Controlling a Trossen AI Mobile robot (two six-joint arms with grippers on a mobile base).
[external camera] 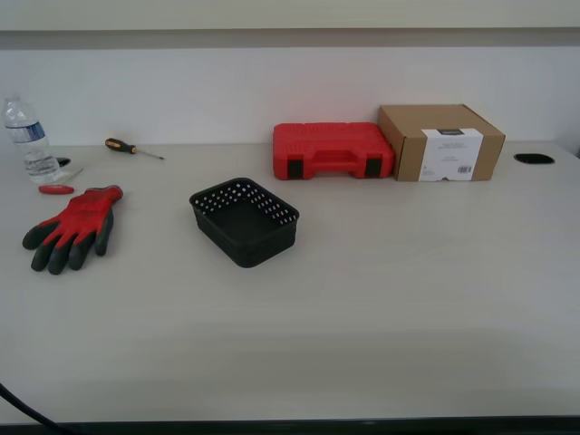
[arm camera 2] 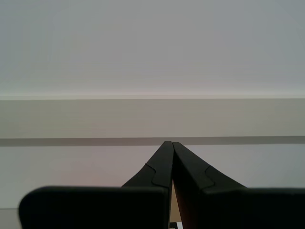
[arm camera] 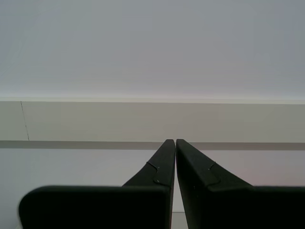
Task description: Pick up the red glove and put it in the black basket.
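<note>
Red glove (external camera: 72,227) flat on table (external camera: 381,308) at exterior view's left, apart from black basket (external camera: 245,220) nr centre; red case (external camera: 333,149) & cardboard box (external camera: 441,142) behind; my first gripper (arm camera: 172,141) & my second gripper (arm camera 2: 168,142): jaws pressed together w/ nothing between, facing wall

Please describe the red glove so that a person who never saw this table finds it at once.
Start at the water bottle at the exterior view's left. Just in front lies the red glove, flat, dark fingers toward the camera. Unlike the rigid red case, it is soft knit.
</note>
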